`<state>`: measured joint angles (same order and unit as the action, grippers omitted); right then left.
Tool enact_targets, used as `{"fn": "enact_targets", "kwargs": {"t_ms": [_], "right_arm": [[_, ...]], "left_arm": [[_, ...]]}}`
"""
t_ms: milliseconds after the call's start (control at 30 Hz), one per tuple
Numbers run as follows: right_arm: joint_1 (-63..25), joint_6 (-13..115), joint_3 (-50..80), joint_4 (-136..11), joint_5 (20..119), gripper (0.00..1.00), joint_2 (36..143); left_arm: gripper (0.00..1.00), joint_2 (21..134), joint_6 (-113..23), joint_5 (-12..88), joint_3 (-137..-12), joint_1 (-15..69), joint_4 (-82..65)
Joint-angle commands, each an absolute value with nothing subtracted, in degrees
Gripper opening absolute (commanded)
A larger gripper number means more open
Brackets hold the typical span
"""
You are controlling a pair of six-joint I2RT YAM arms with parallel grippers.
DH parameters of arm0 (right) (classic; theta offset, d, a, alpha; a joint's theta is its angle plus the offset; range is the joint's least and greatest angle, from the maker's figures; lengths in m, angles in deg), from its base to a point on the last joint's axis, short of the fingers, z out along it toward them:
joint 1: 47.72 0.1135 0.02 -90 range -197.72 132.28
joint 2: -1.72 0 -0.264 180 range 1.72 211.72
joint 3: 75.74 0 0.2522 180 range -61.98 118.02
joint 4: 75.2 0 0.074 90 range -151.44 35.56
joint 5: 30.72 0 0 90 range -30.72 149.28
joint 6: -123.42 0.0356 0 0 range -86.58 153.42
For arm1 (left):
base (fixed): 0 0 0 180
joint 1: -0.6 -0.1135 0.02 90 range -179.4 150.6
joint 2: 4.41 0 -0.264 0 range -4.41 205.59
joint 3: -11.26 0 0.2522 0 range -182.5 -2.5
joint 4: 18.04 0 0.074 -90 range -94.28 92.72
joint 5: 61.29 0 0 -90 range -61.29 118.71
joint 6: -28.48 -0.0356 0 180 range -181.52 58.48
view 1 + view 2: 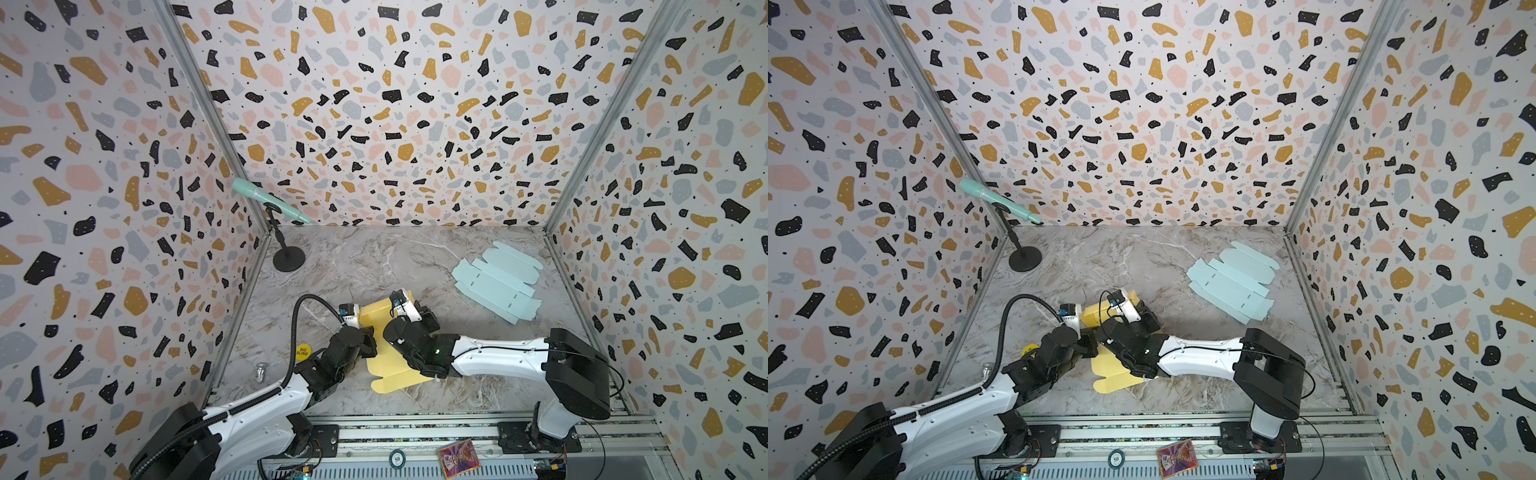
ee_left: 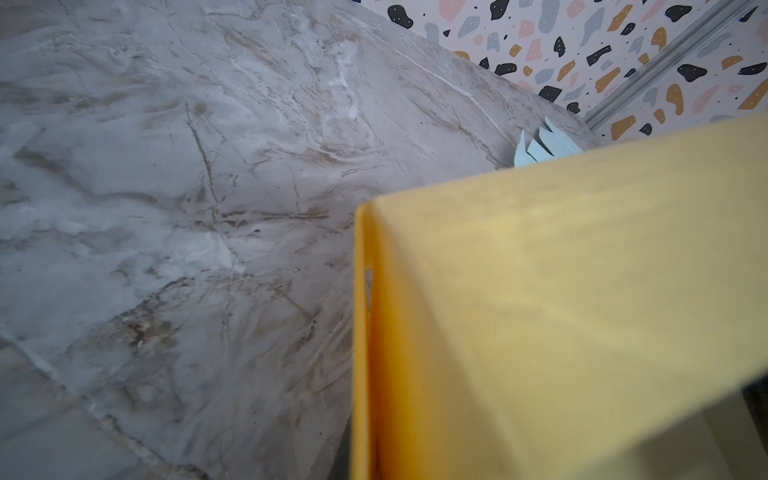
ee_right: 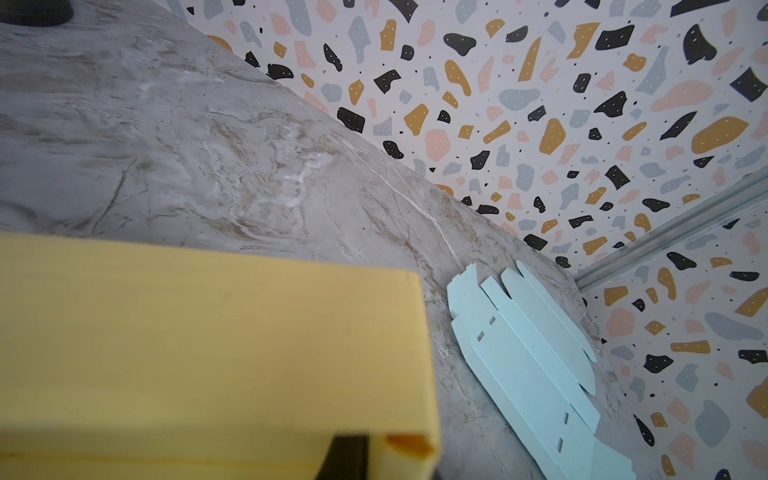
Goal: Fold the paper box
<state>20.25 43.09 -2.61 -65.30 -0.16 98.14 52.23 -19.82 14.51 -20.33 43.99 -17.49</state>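
I see my left gripper pressed together, apparently pinching the yellow paper box on the marble table (thin matte card, walls raised). The right gripper touches it; I cannot tell its opening.

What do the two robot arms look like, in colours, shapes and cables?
Both are slim white shells with bulky black joints and black wrists. On the left arm a ribbed black hose loops up to the wrist. On the right arm a thin black cable runs along the white link, and a small green light shows near the wrist.
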Motion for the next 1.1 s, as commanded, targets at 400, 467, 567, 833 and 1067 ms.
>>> {"fn": "enact_targets", "kwargs": {"t_ms": [400,467,567,833,1067], "right_arm": [[22.1,44.9,-6.5,-67.2,3.6,0.43,91.9],[22.4,45.9,-7.5,-67.3,4.8,0.49,90.3],[23.2,46.6,-9.1,-67.8,6.7,0.58,88.0],[25.7,47.9,-14.0,-68.9,12.3,0.76,81.4],[28.8,45.3,-20.5,-73.1,20.9,0.82,69.3]], "left_arm": [[0.0,52.7,-21.3,15.8,-19.4,45.0,-25.8],[0.0,52.9,-21.5,15.3,-19.3,45.0,-25.8],[0.0,53.2,-21.7,14.7,-19.3,45.0,-25.7],[0.0,54.1,-23.6,12.6,-20.1,44.6,-25.0],[0.0,55.3,-30.9,11.3,-21.0,44.3,-24.6]]}}
